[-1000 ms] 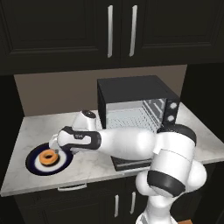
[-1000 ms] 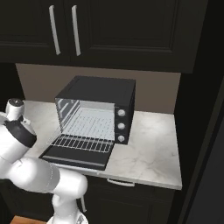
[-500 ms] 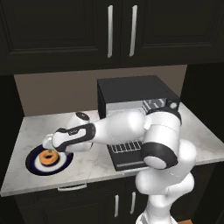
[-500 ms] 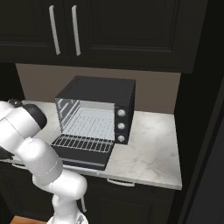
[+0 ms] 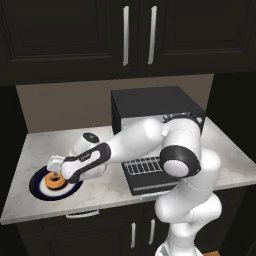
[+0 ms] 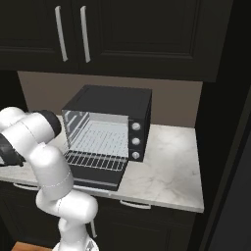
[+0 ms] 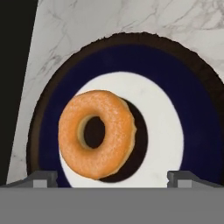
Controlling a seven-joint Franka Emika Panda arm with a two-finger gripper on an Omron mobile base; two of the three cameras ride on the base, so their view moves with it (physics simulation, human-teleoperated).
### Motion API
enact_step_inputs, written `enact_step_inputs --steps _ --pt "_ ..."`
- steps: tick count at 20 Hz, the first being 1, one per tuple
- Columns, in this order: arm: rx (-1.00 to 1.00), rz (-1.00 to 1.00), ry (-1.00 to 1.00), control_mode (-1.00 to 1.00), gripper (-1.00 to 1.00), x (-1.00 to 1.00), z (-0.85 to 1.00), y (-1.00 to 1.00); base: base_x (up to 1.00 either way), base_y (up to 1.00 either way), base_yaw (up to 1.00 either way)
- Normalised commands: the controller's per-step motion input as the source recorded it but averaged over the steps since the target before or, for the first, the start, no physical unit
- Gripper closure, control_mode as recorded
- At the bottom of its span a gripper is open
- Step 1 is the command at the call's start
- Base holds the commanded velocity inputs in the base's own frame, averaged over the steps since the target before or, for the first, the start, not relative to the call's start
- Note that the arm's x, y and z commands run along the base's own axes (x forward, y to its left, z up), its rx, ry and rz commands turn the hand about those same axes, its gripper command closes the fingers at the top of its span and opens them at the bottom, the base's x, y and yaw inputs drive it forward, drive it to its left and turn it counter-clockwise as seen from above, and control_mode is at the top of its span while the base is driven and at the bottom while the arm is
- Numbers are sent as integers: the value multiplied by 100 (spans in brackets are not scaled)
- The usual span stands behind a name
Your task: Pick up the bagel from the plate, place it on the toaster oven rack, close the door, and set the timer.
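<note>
Wide-open gripper [image 7: 112, 177] hovers over the grainy orange ring bagel [image 7: 97, 134] on the glossy round plate [image 7: 183, 92]

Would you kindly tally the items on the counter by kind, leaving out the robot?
Bagel: 1
Plate: 1
Toaster oven: 1
Total: 3

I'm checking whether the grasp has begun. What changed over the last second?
The arm folded in over the open door while the gripper eased down toward the bagel on the plate. Nothing was taken hold of; the jaws are open, a tip on either side. Bagel, plate, toaster oven rack and door stayed put.
</note>
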Motion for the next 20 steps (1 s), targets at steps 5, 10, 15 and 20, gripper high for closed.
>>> enact_step_inputs --steps 5,10,15,20 --pt "0 -8 0 -100 -100 1 -16 0 0 0 0" --pt "0 -5 0 -100 -100 8 -9 0 0 0 0" --pt "0 -3 0 -100 -100 13 -1 2 0 0 0" --pt "0 -4 0 -100 -100 15 0 12 0 0 0"
